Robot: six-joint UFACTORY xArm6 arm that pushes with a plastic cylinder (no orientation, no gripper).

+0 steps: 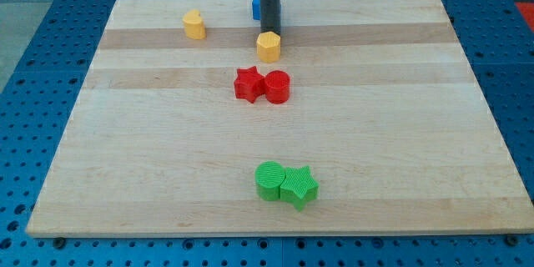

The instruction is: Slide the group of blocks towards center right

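My tip (270,30) stands near the view's top centre, just above a yellow hexagonal block (268,46), touching or almost touching it. A blue block (256,6) is partly hidden behind the rod. A second yellow block (193,24) lies at the top left. A red star (248,83) and a red cylinder (277,87) sit side by side, touching, below the yellow hexagon. A green cylinder (269,180) and a green star (299,186) sit touching near the view's bottom centre.
The wooden board (417,133) lies on a blue perforated table (33,67). The board's edges run close to the view's bottom and right.
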